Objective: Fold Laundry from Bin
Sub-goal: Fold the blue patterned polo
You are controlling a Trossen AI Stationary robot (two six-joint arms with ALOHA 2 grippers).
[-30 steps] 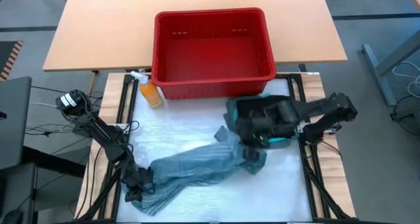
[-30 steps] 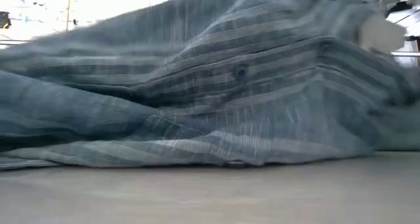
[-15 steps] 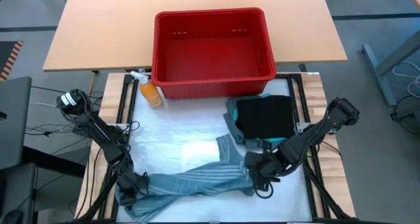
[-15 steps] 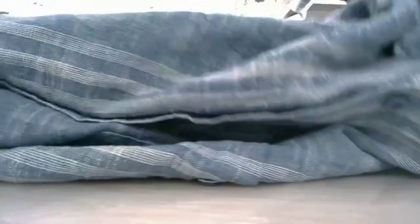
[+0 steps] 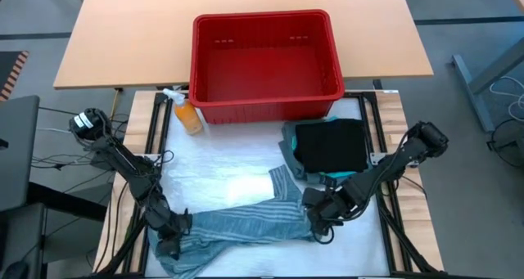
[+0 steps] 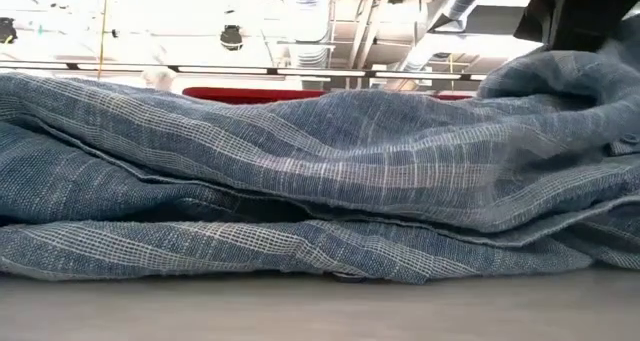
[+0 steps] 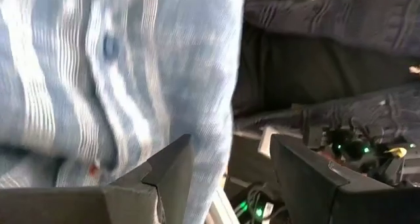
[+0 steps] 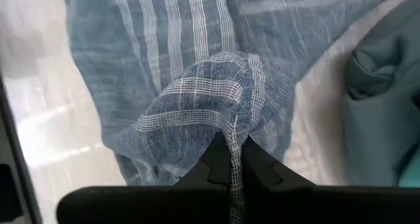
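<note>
Flatter now, blue-grey shirt — no readable labels — right pincer pinching.

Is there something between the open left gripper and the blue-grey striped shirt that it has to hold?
Nothing visible. The left gripper stands open right at the striped shirt, whose cloth hangs beside one finger. The right gripper already pinches the shirt's other end.

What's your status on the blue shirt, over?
Right gripper shut on blue-grey shirt. Left gripper open at shirt's other end. Bin empty; folded stack beside, nothing blocking.
</note>
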